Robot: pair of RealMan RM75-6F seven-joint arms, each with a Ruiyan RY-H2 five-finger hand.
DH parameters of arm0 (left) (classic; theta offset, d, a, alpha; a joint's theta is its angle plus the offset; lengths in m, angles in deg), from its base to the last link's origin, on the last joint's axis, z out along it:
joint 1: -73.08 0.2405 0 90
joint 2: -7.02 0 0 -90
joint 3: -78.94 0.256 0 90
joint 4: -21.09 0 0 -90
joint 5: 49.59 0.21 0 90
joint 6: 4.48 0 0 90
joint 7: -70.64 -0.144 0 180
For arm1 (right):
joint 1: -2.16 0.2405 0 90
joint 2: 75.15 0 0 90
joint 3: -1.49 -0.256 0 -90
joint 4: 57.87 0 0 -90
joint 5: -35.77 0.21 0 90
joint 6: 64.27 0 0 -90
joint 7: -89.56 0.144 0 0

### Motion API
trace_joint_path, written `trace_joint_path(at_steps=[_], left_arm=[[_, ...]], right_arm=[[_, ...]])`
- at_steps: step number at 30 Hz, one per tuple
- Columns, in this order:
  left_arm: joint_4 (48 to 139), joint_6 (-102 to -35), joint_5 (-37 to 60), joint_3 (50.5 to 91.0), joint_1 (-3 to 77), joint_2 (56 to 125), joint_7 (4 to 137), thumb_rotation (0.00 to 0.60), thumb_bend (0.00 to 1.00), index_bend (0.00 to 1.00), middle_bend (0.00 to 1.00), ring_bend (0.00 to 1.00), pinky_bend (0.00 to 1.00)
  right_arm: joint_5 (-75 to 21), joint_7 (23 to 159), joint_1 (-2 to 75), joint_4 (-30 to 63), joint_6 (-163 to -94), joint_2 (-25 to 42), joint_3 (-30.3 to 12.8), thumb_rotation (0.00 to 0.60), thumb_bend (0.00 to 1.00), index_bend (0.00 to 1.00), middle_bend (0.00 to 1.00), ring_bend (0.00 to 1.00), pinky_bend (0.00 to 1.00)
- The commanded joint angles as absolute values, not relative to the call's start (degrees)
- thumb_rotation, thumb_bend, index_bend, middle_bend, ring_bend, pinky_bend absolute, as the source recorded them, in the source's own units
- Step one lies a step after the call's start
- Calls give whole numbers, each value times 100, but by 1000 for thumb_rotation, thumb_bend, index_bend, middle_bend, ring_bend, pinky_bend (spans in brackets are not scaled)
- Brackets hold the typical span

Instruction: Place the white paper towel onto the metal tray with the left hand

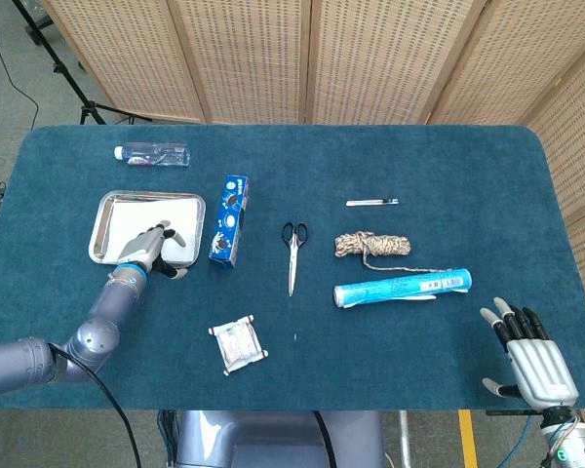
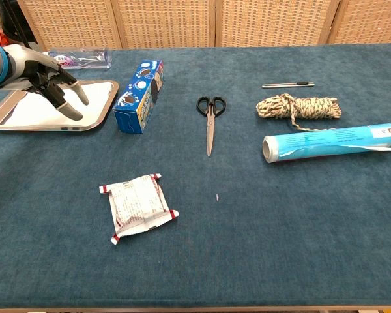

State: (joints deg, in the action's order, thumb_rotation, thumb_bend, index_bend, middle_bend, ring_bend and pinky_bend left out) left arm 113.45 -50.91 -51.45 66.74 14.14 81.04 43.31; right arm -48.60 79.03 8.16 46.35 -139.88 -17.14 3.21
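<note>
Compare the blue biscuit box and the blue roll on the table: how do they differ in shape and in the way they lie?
The blue biscuit box is a flat-sided carton; the blue roll is a long round tube. The box lies beside the metal tray, its length running front to back; the roll lies crosswise near the rope bundle. The roll is longer than the box. Both are blue, lie flat, and no hand touches them.

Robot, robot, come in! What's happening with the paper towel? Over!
Left hand open above the tray, holding nothing. Right hand open, idle at the table's near edge. Paper towel lies flat in the tray. Nothing in the way.
</note>
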Motion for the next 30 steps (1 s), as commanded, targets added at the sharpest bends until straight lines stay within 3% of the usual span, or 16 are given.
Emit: trace_joint_path(at_steps=[1, 14, 30], left_arm=[[11451, -5232, -5185, 6782, 1380, 7963, 4225, 600, 247, 341, 80, 2, 38], [11379, -5000, -5257, 7093, 1576, 7640, 4279, 600, 245, 341, 96, 16, 50], [10790, -4699, -4786, 7180, 1825, 7715, 4673, 600, 245, 341, 109, 22, 53]], right_arm=[[-4872, 7894, 821, 4637, -13974, -1711, 329, 600, 0, 101, 0, 0, 0], [-4919, 7828, 813, 4665, -13976, -1698, 357, 600, 0, 102, 0, 0, 0], [-4921, 7766, 810, 4673, -13979, -1677, 362, 600, 0, 102, 0, 0, 0]])
